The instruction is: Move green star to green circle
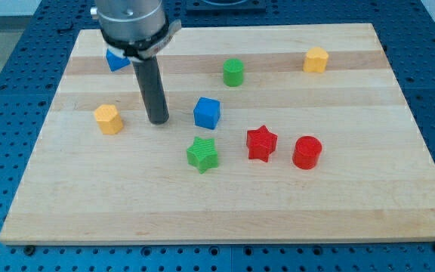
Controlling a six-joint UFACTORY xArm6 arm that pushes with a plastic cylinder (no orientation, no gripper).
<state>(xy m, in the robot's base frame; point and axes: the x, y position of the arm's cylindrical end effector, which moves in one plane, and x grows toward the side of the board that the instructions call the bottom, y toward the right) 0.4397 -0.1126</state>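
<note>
The green star (202,154) lies near the middle of the wooden board, toward the view's bottom. The green circle (233,72) stands well above it, toward the view's top. A blue cube (207,112) sits between them, just above the star. My tip (158,121) rests on the board to the left of the blue cube, up and to the left of the green star, apart from both.
A yellow block (108,119) lies left of my tip. A blue block (115,59) is partly hidden behind the rod's mount at top left. A red star (261,143) and a red circle (306,152) lie right of the green star. Another yellow block (316,59) is at top right.
</note>
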